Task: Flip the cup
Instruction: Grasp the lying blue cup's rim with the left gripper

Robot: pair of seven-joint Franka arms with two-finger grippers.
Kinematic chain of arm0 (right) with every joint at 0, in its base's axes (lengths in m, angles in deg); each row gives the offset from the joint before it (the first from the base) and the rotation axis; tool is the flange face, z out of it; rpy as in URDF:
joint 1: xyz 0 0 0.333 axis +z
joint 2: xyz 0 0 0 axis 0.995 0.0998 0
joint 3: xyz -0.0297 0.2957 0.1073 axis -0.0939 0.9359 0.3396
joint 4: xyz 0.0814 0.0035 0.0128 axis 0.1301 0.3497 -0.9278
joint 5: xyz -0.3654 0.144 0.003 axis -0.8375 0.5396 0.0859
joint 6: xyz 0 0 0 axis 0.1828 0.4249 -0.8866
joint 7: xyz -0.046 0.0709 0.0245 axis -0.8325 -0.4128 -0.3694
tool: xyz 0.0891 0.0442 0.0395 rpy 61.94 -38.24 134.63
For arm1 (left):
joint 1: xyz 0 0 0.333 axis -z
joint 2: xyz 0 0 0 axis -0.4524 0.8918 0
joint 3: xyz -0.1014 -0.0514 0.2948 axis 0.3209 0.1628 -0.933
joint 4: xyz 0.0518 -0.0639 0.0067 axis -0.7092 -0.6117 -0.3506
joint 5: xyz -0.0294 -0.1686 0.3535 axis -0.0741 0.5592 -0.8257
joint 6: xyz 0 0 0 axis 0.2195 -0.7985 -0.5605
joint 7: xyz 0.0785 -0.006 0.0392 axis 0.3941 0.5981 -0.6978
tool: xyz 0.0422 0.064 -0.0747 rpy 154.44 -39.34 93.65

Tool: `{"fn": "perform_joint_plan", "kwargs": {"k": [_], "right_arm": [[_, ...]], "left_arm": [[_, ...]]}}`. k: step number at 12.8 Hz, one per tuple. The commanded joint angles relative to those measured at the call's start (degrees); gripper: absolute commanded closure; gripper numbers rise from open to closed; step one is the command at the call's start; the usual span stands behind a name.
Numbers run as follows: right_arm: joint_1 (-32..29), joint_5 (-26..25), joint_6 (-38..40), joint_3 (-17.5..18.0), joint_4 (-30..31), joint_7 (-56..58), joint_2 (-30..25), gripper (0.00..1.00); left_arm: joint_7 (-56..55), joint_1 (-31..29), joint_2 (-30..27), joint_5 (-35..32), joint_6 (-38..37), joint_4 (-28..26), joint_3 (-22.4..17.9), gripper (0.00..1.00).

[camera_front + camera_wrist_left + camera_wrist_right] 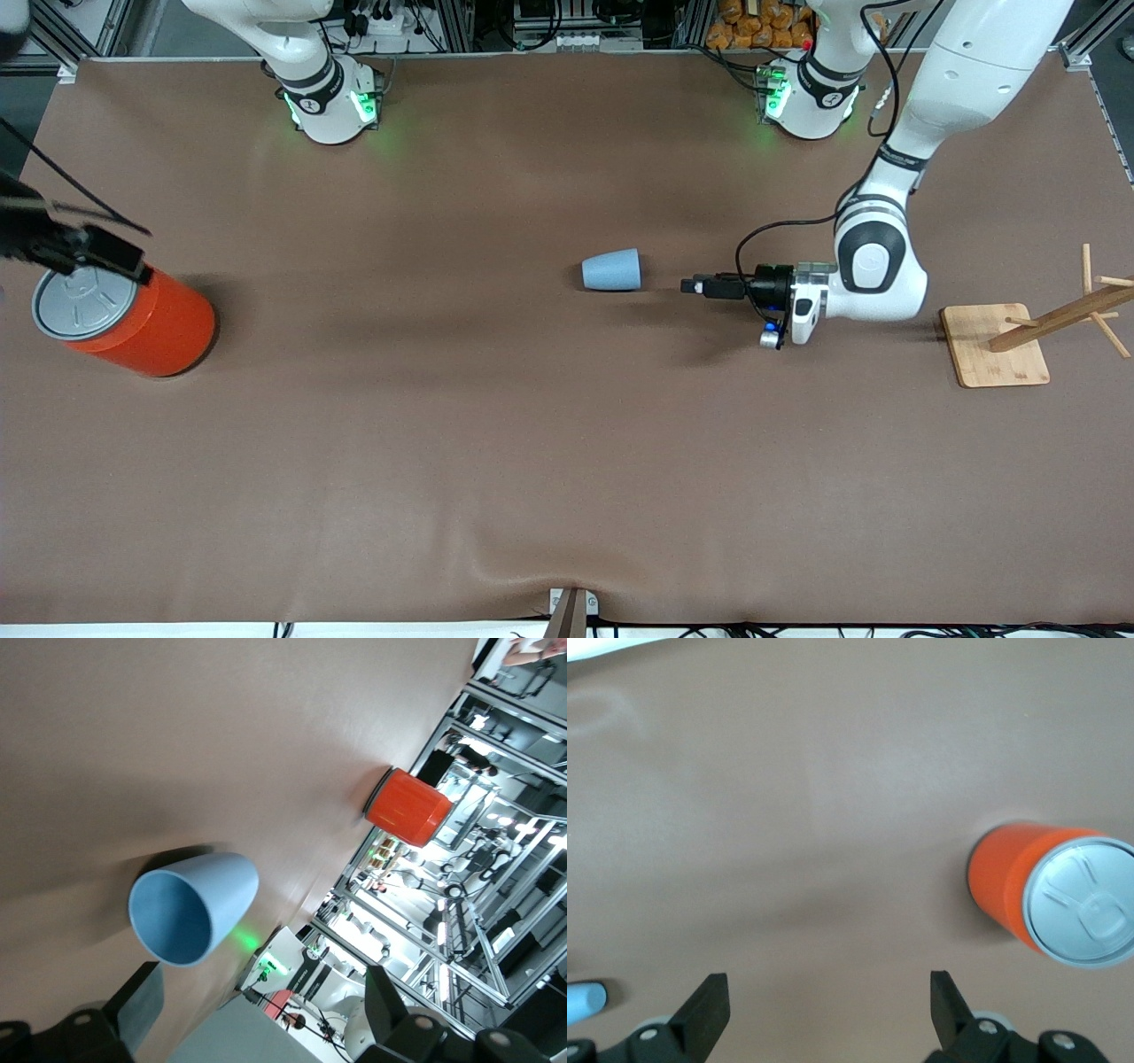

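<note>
The cup (611, 269) is a small light-blue tumbler lying on its side near the table's middle, with its open mouth toward the left arm's end. My left gripper (691, 286) is low beside it, level with the table and pointed at the mouth, a short gap away. In the left wrist view the cup (208, 904) lies ahead of the open, empty left gripper (261, 992). My right gripper (106, 252) hangs over the orange can at the right arm's end. In the right wrist view the right gripper (824, 992) is open and empty, and the cup (583, 1001) shows at the frame's edge.
A large orange can (146, 323) with a grey pull-tab lid stands at the right arm's end; it also shows in the left wrist view (407, 806) and the right wrist view (1010, 881). A wooden peg rack on a square base (997, 346) stands at the left arm's end.
</note>
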Motion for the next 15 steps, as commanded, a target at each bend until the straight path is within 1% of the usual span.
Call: {"fn": "perform_joint_plan", "kwargs": {"k": [1, 3, 5, 7, 10, 12, 13, 15], "right_arm": [[0.7, -0.8, -2.7, -0.4, 11.7, 0.2, -9.0, 0.0], [0.3, -0.7, -2.3, -1.6, 10.4, 0.3, -8.1, 0.0], [0.8, -0.9, -2.2, -1.7, 6.7, -0.2, -5.9, 0.0], [0.5, -0.9, -2.3, -1.7, 6.0, -0.3, -5.3, 0.0], [0.5, -0.9, -2.2, -2.1, 5.7, -0.1, -5.4, 0.0], [0.5, -0.2, -2.2, -2.1, 5.6, 0.3, -5.3, 0.0], [0.3, 0.0, -1.9, -2.2, 6.0, 0.3, -5.3, 0.0], [0.3, -0.4, -1.2, -2.2, 5.9, 0.4, -5.3, 0.0]], "left_arm": [[6.2, -0.1, -1.6, 6.3, 2.6, -4.6, 1.5, 0.0], [11.8, 1.0, -0.3, 12.5, 6.6, -6.0, 3.2, 0.0], [16.1, 3.1, 1.7, 17.1, 8.8, -5.8, 3.4, 0.0], [18.0, 5.2, 2.5, 20.8, 9.6, -5.6, 3.4, 0.0], [18.1, 7.2, 2.5, 22.1, 11.0, -5.7, 3.5, 0.0], [18.1, 8.1, 2.9, 23.5, 12.1, -5.5, 3.5, 0.02], [18.1, 9.3, 3.1, 24.7, 12.2, -5.4, 3.4, 0.06], [18.2, 9.9, 3.1, 25.9, 12.8, -4.9, 3.5, 0.13]]}}
